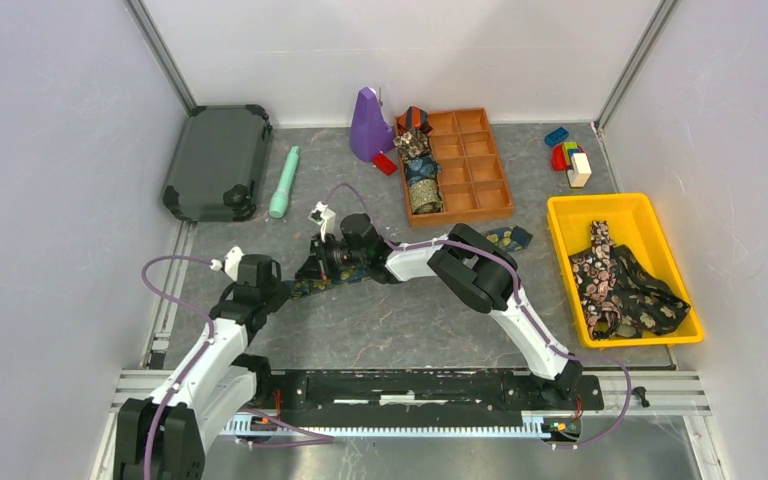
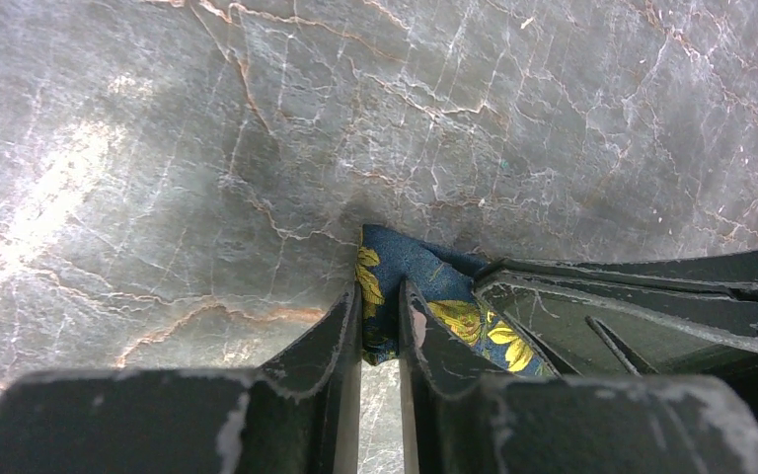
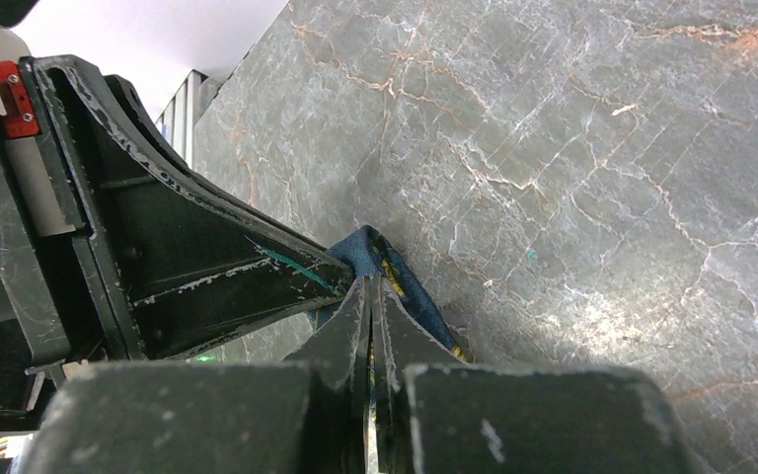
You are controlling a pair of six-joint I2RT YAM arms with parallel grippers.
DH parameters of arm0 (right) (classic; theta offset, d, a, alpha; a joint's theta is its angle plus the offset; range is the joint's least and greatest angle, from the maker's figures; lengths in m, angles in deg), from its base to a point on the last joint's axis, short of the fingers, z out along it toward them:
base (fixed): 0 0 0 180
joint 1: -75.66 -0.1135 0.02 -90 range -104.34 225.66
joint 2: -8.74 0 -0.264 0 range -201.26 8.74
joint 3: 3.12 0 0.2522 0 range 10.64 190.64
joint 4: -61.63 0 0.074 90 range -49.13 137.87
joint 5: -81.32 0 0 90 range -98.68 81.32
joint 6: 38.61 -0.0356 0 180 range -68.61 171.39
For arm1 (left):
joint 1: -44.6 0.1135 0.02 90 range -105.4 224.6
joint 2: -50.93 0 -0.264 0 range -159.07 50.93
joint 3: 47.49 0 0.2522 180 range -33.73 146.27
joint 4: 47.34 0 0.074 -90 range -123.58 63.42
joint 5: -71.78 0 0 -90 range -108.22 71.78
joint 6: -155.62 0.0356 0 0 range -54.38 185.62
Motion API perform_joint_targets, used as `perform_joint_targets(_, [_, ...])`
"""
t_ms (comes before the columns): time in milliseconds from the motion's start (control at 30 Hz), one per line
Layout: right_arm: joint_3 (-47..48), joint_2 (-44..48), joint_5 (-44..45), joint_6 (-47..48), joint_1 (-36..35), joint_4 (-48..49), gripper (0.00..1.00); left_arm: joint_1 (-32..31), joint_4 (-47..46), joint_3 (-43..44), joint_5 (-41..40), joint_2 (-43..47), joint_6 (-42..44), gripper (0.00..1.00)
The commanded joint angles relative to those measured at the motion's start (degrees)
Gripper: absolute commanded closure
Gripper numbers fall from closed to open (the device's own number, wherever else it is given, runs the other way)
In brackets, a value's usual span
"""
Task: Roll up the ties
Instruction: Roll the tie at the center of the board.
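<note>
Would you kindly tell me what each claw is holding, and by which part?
Both hold the navy-gold tie: the left claw pinches a fold near one end, and the right claw pinches the fabric right beside it.

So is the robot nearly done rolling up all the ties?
Not yet. A few rolled ties already sit in the wooden tray. Right now the left gripper and right gripper both pinch a blue-and-gold tie on the table. The loose ties in the yellow bin aren't rolled yet.
</note>
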Motion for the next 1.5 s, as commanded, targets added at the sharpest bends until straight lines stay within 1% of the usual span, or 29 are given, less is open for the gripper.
perform_joint_targets(0, [-0.85,3.28,0.00,2.07,0.30,0.14,0.96,-1.56,-0.10,1.33,-2.30,-1.11,-0.61,0.84])
perform_joint_targets(67, [-2.14,6.07,1.65,4.14,0.29,-2.09,0.87,-2.30,0.60,1.86,-3.44,-1.29,-0.44,0.86])
perform_joint_targets(133, [-4.66,9.01,3.07,5.04,0.31,-2.35,0.81,-2.90,1.51,2.48,-4.74,-1.25,-0.09,0.88])
perform_joint_targets(233, [-7.50,12.48,4.57,5.62,0.15,-2.48,0.77,-3.63,2.83,3.68,-6.47,-1.21,0.64,0.90])
perform_joint_targets(333, [-8.73,14.45,6.57,6.98,-0.60,-4.12,0.78,-4.64,4.18,5.13,-8.39,-1.41,1.18,0.92])
perform_joint_targets(467, [-7.65,14.27,7.73,8.37,-2.12,-6.32,0.80,-6.39,5.69,6.94,-10.72,-1.83,1.50,0.94])
perform_joint_targets(733, [-3.61,10.82,9.40,9.21,-3.83,-9.73,0.84,-10.34,8.84,9.97,-16.22,-2.41,1.85,0.95])
perform_joint_targets(1033, [0.72,6.44,9.32,9.32,-4.17,-11.56,0.87,-14.15,12.69,13.71,-20.25,-3.62,2.33,0.96])
perform_joint_targets(1300, [2.73,4.60,7.18,7.74,-4.27,-9.99,0.88,-16.90,15.14,16.03,-22.39,-4.73,2.56,0.97])
perform_joint_targets(1467, [2.81,4.12,6.08,7.06,-4.28,-9.12,0.89,-19.62,16.01,18.74,-24.42,-7.55,2.39,0.97])
